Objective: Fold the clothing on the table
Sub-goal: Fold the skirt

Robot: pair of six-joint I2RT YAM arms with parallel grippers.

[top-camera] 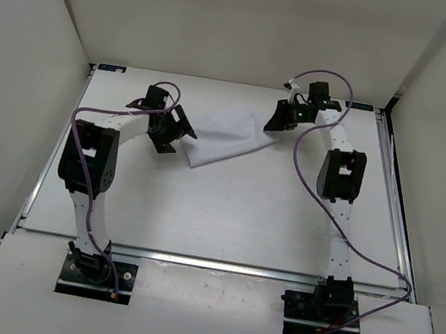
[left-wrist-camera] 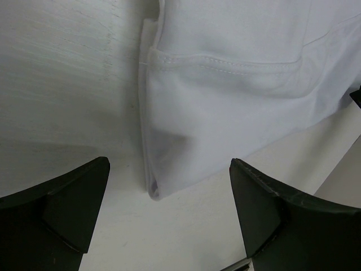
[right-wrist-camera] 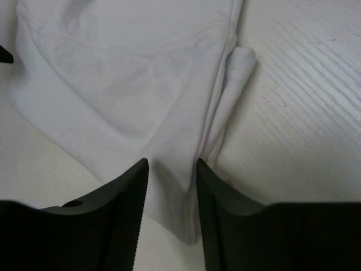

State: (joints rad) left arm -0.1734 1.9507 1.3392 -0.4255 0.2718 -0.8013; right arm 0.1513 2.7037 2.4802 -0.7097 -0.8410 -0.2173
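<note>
The clothing (top-camera: 229,138) is a small white cloth lying flat-ish at the back middle of the table (top-camera: 214,217). My left gripper (top-camera: 170,134) hangs at its left end, wide open. In the left wrist view the hemmed cloth (left-wrist-camera: 225,84) ends in a folded corner between and just ahead of the left gripper (left-wrist-camera: 169,164), touching neither finger. My right gripper (top-camera: 279,118) is at the cloth's right end. In the right wrist view the jaws of the right gripper (right-wrist-camera: 172,162) stand half closed on either side of a puckered corner of the clothing (right-wrist-camera: 113,73), with a gap still between them.
White walls (top-camera: 48,35) close in the table on the left, back and right. A metal rail (top-camera: 207,261) runs along the front edge by the arm bases. Purple cables (top-camera: 306,181) loop over both arms.
</note>
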